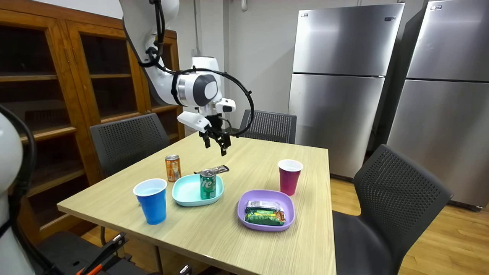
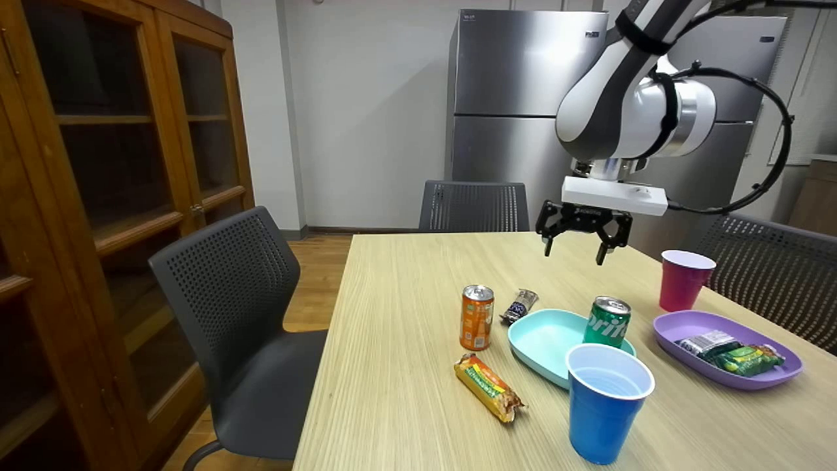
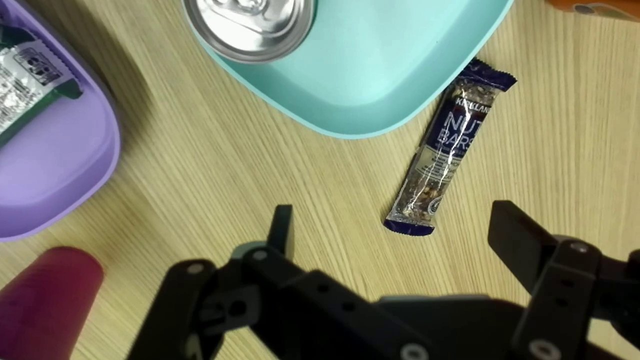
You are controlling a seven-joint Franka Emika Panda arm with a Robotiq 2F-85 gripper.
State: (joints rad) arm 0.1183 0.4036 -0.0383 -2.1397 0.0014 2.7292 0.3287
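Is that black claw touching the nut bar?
Apart: in an exterior view, tabletop shows between the open claw's tips and the nut bar; the claw hangs above.

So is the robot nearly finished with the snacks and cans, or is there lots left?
Probably partway. Perhaps done: two wrapped snacks sit in the purple dish and a green can stands in the aqua dish. In hand: nothing; the open fingers hang above the table, nearest the nut bar. Maybe left: that bar, the orange can and the yellow-wrapped snack, all on the table outside both dishes.
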